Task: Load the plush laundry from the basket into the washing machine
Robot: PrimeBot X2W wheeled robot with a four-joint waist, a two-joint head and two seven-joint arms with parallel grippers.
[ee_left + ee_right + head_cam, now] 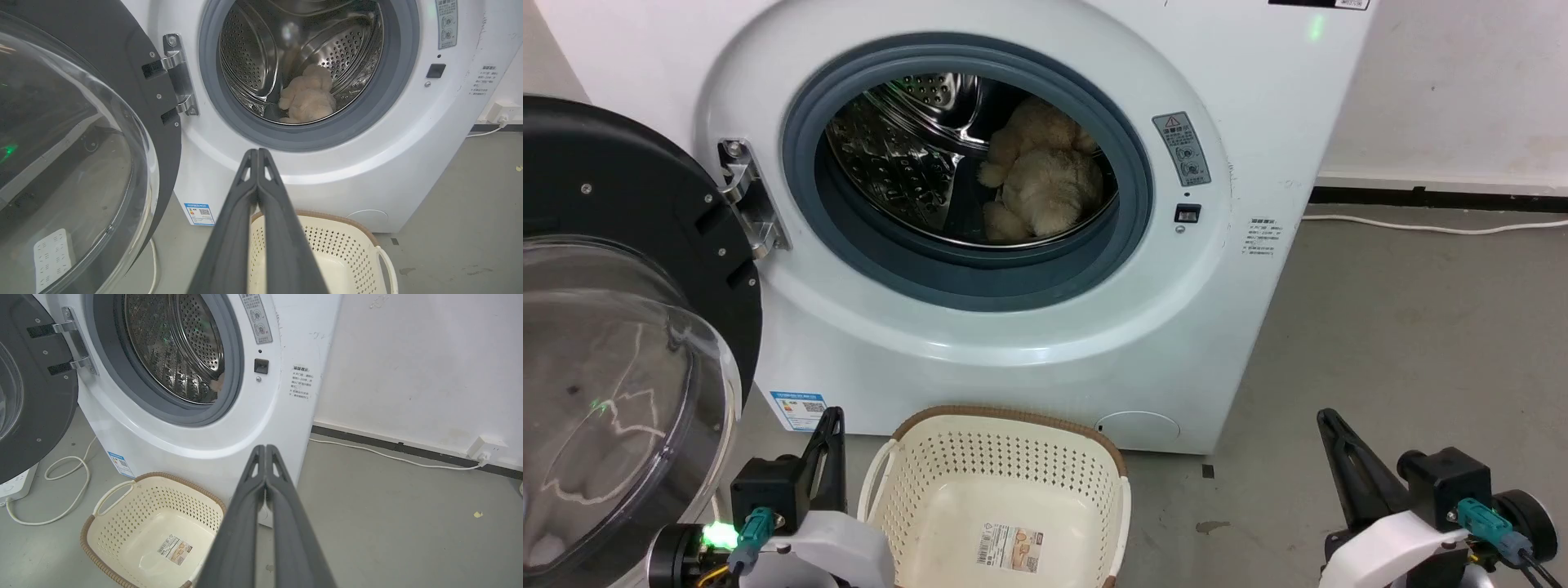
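The fluffy beige plush laundry (pixel 1037 184) (pixel 306 100) lies inside the steel drum of the white washing machine (pixel 1258 147) (pixel 408 163) (pixel 294 408), whose round door (pixel 621 327) (pixel 73 143) stands swung open to the left. On the floor in front of the machine, the cream basket (pixel 1005 457) (pixel 343 249) (pixel 135 510) holds nothing but its label sticker. My left gripper (pixel 832 418) (pixel 257 152) is shut and empty, low beside the basket's left. My right gripper (pixel 1327 418) (pixel 265 448) is shut and empty, off to the basket's right.
A white cable (pixel 61 486) loops on the floor by a power strip (pixel 16 484) under the open door. Another white cord (pixel 1437 226) (pixel 388 457) runs along the wall's black skirting to a socket (pixel 486 447). Grey concrete floor (pixel 1405 343) spreads right of the machine.
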